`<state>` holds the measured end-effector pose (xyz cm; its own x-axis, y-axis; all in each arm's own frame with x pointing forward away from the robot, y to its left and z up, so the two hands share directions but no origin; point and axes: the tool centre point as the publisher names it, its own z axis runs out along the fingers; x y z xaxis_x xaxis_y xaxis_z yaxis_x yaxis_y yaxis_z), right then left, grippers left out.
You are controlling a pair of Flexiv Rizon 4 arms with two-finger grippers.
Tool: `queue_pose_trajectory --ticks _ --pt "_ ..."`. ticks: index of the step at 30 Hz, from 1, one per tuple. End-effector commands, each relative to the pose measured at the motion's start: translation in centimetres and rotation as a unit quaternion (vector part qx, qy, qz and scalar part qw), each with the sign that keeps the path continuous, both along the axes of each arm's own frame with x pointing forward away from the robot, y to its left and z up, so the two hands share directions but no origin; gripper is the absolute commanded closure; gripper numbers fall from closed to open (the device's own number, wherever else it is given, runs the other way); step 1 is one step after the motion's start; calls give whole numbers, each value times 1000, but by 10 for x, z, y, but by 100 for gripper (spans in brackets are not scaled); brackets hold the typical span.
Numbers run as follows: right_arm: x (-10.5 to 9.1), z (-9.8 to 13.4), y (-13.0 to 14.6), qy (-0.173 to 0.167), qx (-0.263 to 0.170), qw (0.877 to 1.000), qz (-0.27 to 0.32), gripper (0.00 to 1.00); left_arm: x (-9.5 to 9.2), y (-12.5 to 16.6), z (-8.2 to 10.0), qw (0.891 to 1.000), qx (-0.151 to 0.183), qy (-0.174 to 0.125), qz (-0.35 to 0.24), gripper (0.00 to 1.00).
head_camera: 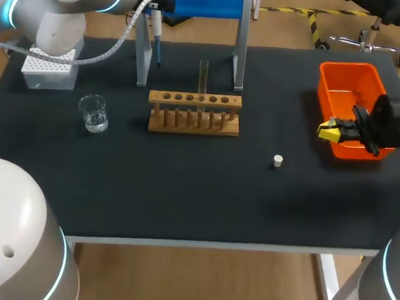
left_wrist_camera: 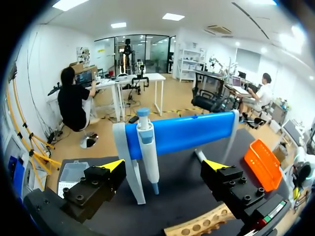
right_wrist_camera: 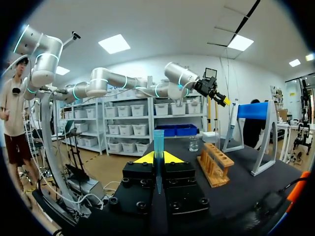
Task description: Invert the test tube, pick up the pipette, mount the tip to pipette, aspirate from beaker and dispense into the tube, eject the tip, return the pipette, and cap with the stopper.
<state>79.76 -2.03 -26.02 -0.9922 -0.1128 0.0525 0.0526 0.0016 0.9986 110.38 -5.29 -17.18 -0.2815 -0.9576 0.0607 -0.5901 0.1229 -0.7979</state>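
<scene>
Pipette (left_wrist_camera: 147, 147) hangs just ahead of the left fingers (left_wrist_camera: 112, 167), spread apart; closing off-centre could knock it off the stand (left_wrist_camera: 187, 130); right fingers (right_wrist_camera: 142, 158) clamp a tip (right_wrist_camera: 158, 142)

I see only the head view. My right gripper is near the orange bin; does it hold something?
Observer: Yes. In the right wrist view the right gripper is shut on a blue pipette tip, upright between its fingers.
Operator: And my other arm: open or shut?
Observer: Open. In the left wrist view the left gripper has its fingers wide apart; the pipette hangs on the blue stand ahead of it, untouched.
</scene>
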Motion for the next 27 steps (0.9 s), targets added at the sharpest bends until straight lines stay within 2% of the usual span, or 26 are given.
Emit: queue_pose_trajectory --ticks 1,20,27 --pt "0 0 0 0 0 1000 0 100 1 0 0 1000 0 2 -1 0" --pt "0 0 0 0 0 1000 0 100 2 -4 -3 1000 1 3 2 0" --pt "0 0 0 0 0 1000 0 100 8 -10 -9 999 -17 -4 33 0"
